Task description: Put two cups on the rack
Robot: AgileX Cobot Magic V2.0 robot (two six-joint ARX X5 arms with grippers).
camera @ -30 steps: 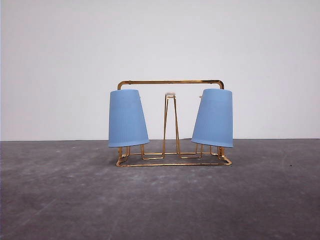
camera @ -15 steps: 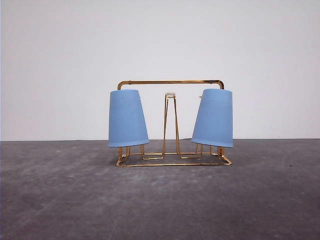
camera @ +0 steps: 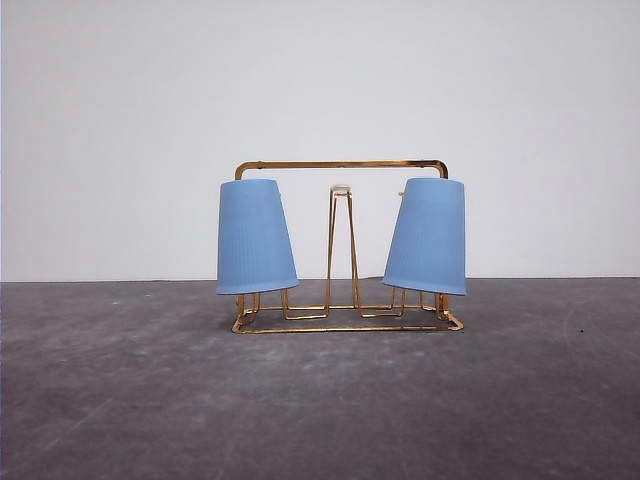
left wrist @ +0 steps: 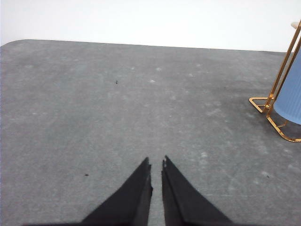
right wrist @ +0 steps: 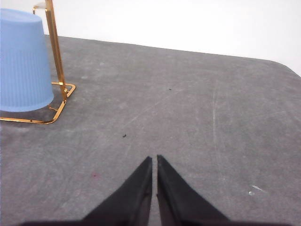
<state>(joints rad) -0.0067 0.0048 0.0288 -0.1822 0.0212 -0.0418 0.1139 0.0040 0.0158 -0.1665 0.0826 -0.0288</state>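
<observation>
The left claw (left wrist: 156,162) has its fingers together over bare grey table (camera: 320,400), holding nothing; the right claw (right wrist: 154,159) likewise. Beyond them, both cups, left (camera: 255,237) and right (camera: 427,236), hang upside down on the gold rack (camera: 342,165).

Matt ribbed plastic cups (camera: 256,238); glossy gold wire rack (camera: 342,165).

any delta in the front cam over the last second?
Nothing visibly changed. Both cups, left and right, hang upside down on the rack exactly as before, and the rack sits in the same spot on the table.
</observation>
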